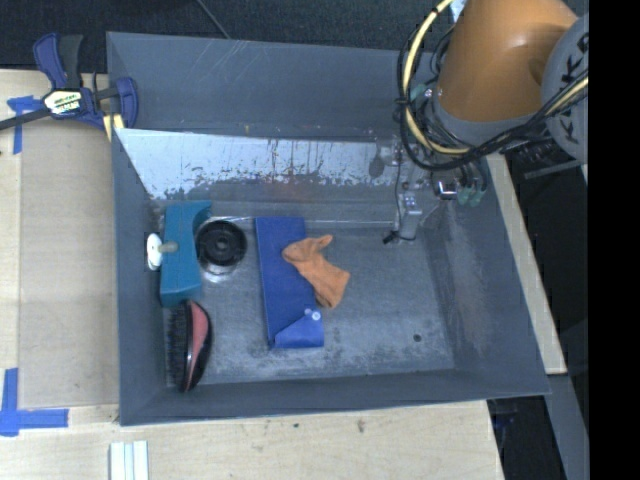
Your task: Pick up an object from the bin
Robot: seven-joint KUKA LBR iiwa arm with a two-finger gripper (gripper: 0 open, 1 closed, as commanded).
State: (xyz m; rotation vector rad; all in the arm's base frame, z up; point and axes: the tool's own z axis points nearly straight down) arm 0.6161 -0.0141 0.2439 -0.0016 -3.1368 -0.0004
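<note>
Toward two o'clock of the grey bin, close under its far wall, the gripper hangs over bare floor beneath the arm's orange cover. Whether it is spread or pressed together I cannot tell, and it looks to carry nothing. All the loose things lie on the other half of the bin. A crumpled orange rag lies at about nine o'clock from the gripper, resting on a long blue pad. It is the nearest thing, yet still apart from the gripper. Farther toward nine o'clock stand a black round piece and a teal block with a white knob, touching or nearly so. A black and red brush lies by the wall at seven o'clock. By my judgement the pick is not yet begun: nothing is grasped or lifted. What is left is the whole of it, crossing to a thing, coming down, closing on it and raising it.
</note>
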